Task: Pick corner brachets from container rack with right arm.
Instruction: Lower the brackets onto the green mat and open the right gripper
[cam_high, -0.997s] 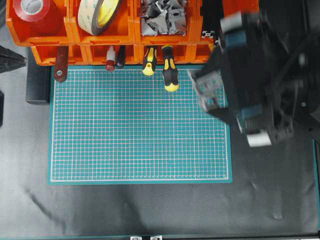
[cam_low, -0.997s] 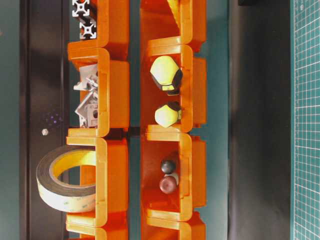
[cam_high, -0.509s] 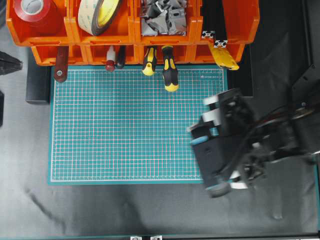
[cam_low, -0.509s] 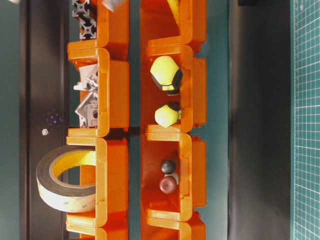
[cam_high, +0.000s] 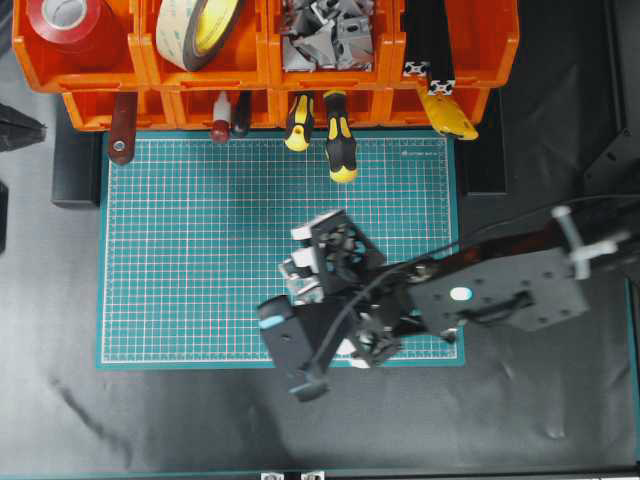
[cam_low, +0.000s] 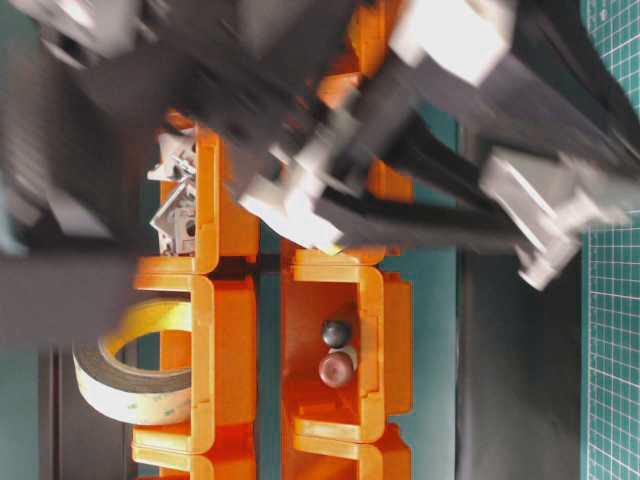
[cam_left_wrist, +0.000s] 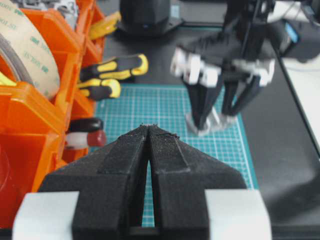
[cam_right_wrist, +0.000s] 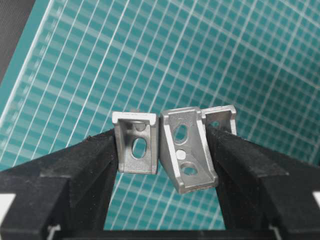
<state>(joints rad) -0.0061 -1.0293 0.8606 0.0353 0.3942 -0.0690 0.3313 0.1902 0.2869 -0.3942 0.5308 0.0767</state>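
Observation:
My right gripper (cam_right_wrist: 162, 134) is shut on corner brachets: one silver piece (cam_right_wrist: 136, 145) against the left finger, a tilted one (cam_right_wrist: 186, 150) beside it, and a third (cam_right_wrist: 220, 117) partly hidden behind the right finger. In the overhead view the right arm (cam_high: 500, 290) reaches left across the green cutting mat (cam_high: 200, 250), with the right gripper (cam_high: 325, 262) over its front middle. The left wrist view shows those brachets (cam_left_wrist: 212, 122) low over the mat. More brachets (cam_high: 325, 35) lie in a bin of the orange container rack (cam_high: 150, 60). My left gripper (cam_left_wrist: 149, 127) is shut and empty, near the rack's left side.
Yellow-black screwdrivers (cam_high: 340, 150) stick out of the rack's lower tier over the mat's far edge. A tape roll (cam_high: 200, 30), red tape (cam_high: 65, 25) and black slotted bars (cam_high: 425, 40) fill other bins. The right arm blurs across the table-level view.
The right arm has swung from the rack's right end down and left across the mat, carrying the brachets. It now crosses the table-level view. The left gripper has not moved.

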